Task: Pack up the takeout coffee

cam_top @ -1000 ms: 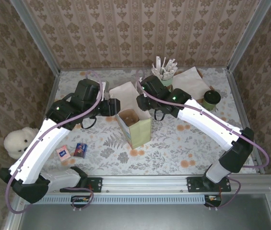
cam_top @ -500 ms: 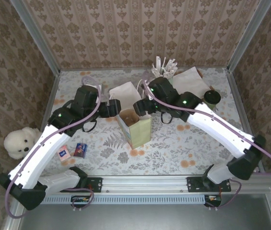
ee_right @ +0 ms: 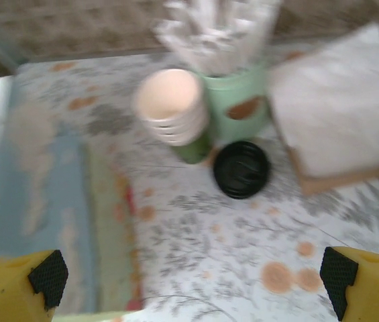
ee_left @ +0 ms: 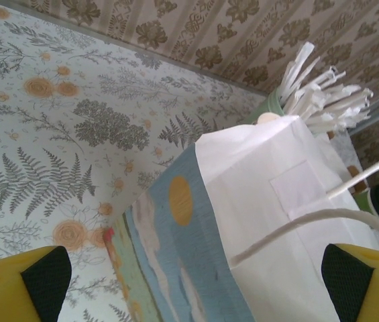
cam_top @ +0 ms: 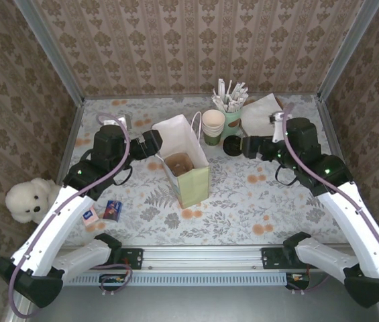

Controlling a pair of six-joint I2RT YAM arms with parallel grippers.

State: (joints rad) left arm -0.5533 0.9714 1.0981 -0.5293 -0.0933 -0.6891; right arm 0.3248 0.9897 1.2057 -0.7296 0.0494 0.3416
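bag (cam_top: 192, 184) blocks centre, table (cam_top: 256, 208) free to its r.

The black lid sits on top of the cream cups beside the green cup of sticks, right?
Not quite: the black lid lies flat on the table, next to the cream cups beside the green cup of sticks. The right wrist view shows it.

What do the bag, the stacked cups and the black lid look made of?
Bag: matte printed paper, creased flat walls, cord handles. Stacked cups: probably cream paper, thin nested rims. Black lid: likely moulded plastic, dull finish, raised ring.
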